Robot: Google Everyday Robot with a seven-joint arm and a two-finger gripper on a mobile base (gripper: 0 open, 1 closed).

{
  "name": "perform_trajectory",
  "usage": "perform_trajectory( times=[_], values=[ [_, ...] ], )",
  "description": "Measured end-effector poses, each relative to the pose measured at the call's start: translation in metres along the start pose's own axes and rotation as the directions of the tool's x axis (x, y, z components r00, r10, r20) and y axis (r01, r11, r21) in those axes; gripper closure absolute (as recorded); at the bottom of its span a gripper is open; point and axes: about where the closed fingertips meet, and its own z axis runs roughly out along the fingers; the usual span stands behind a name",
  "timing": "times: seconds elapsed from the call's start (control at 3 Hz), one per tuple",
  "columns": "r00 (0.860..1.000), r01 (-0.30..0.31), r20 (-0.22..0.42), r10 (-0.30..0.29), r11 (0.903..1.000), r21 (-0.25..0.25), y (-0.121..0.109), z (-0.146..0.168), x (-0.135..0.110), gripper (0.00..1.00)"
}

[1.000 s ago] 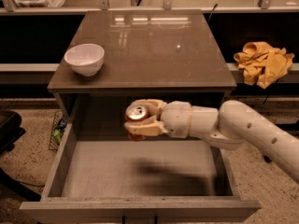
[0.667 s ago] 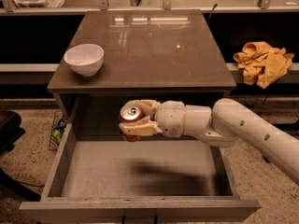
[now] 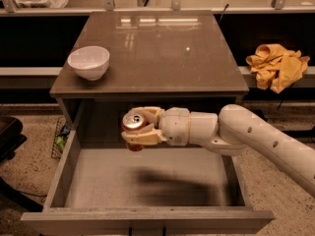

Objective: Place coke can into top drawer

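Note:
The top drawer (image 3: 64,178) stands pulled open below the cabinet top, its pale floor bare. My gripper (image 3: 138,127) reaches in from the right and hangs above the drawer's back left part. It is shut on the coke can (image 3: 134,123), a red can held upright between the fingers (image 3: 142,137), its silver top showing. The can is above the drawer floor, not touching it. Most of its red body is hidden by the fingers.
A white bowl (image 3: 89,62) sits at the left of the cabinet top (image 3: 157,48). A yellow cloth (image 3: 276,65) lies on a shelf at the right. A dark object (image 3: 9,136) stands at the left edge on the floor.
My gripper has moved a little to the left with the coke can, still above the open drawer. The drawer and the bowl have not moved.

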Motion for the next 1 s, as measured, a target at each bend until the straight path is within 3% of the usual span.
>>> perform_trajectory(
  times=[1.0],
  values=[
    [0.992, -0.126, -0.034, 0.123, 0.9863, -0.106, 0.039, 0.077, 0.079, 1.00]
  ],
)
